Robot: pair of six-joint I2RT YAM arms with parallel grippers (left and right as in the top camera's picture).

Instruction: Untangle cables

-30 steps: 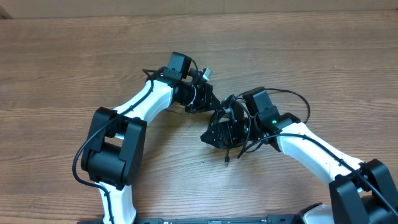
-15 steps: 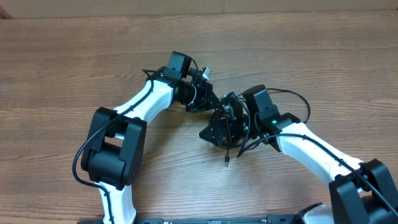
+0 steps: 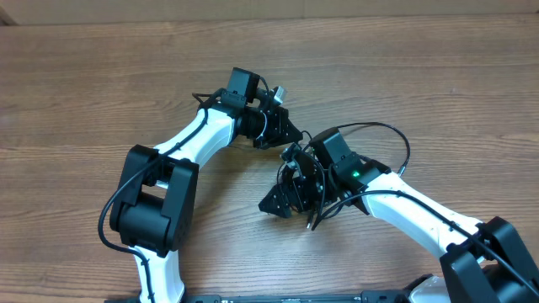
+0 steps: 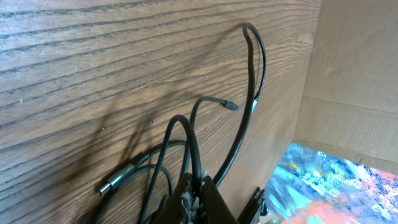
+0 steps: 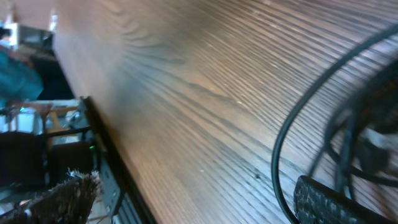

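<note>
**Wood table, cables bunched at centre**

Brown wood-grain table [image 3: 404, 76] bears everything. At centre, left gripper [image 4: 194, 190] pinches thin black looping cables [image 4: 191, 149]; right gripper [image 3: 275, 204] gapes, holding nothing. Likely the separating step. Next: right needs one loose strand, perhaps by small metal plug [image 4: 117, 182].

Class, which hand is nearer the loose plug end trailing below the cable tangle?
Right. The right hand, open, is just beside the plug, to its left in the overhead view. The left hand, shut on the cables, is farther off, beyond the tangle.
</note>
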